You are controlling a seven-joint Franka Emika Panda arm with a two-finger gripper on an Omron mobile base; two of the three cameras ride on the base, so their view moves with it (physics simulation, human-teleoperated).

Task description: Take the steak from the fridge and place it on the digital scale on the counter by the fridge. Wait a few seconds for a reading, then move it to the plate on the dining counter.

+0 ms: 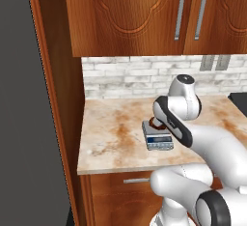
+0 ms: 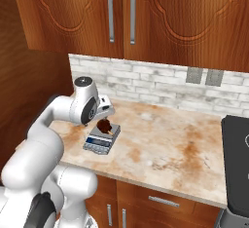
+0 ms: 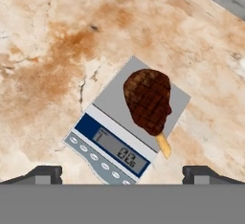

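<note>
Steak (image 3: 148, 99) lies flat on the scale (image 3: 128, 131), its pale bone end poking past the platform's edge, and digits show on the blue display. Scale sits on the counter (image 1: 111, 133). Above it hovers the gripper (image 3: 122, 173), fingers spread wide, holding nothing.
</note>
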